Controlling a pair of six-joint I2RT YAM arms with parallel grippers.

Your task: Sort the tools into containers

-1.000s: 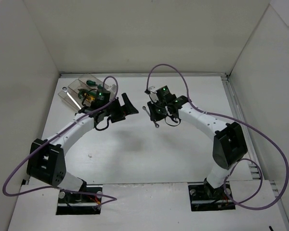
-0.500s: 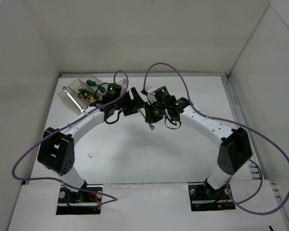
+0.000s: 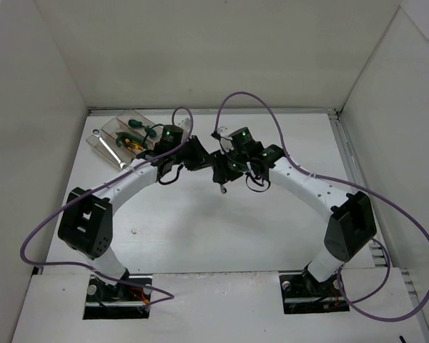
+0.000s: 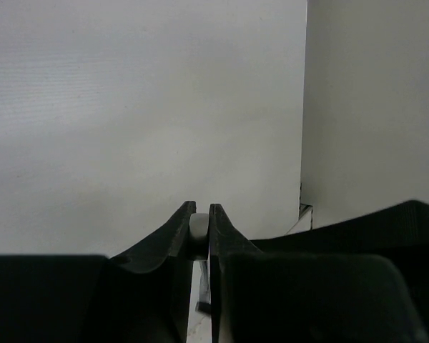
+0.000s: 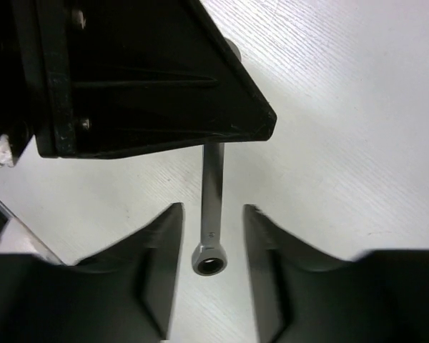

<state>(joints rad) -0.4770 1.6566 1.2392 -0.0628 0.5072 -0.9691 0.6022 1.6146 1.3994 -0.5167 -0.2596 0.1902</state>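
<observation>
Mid-table, toward 12 o'clock in the top view: both grippers meet over the white table [image 3: 200,229] at one slim silver wrench [image 5: 212,186].

Right wrist view: wrench runs 12 to 6 o'clock, ring end at 6. Right gripper [image 5: 212,211] has its jaws parted. The shaft sits midway between the fingers [image 5: 157,243], with a gap of bare table on each side and no contact seen. The wrench's 12 o'clock end disappears under the black body of the other gripper.

Left wrist view: left gripper [image 4: 201,211] is closed, its jaws pinching a pale sliver of the wrench at the tips. The shaft hangs toward 6 o'clock below them.

Top view: the left gripper is at about 10 o'clock of the right one and touches or nearly touches it. The wrench's ring end pokes out at 6 o'clock beneath them. Containers [image 3: 107,143] stand well apart at 10 o'clock, with tools inside.
</observation>
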